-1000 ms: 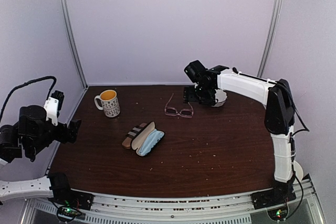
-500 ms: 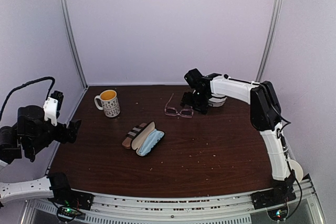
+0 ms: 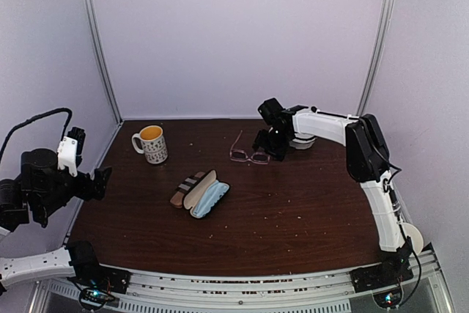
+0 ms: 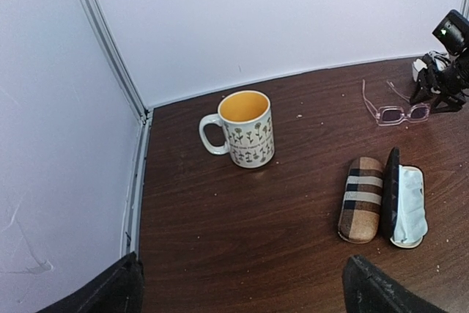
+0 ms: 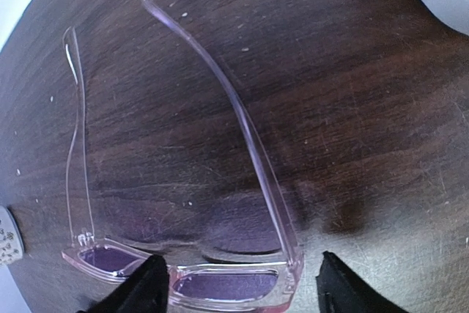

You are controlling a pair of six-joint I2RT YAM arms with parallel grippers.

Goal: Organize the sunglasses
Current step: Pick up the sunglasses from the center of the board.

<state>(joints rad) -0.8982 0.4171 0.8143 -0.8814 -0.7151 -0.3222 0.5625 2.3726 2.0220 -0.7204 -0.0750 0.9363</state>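
Right of centre in the top view, the pink glasses (image 3: 249, 154) lie on the table (image 3: 308, 210) with their arms unfolded. The right gripper (image 5: 240, 289) is spread, one finger over the middle of the front frame, the other just beyond one end; I cannot tell if they touch it. The left gripper (image 4: 245, 291) hangs spread at the far left. Risk: if pinched near one hinge, the thin frame may pivot or slip out, its long arms dragging.
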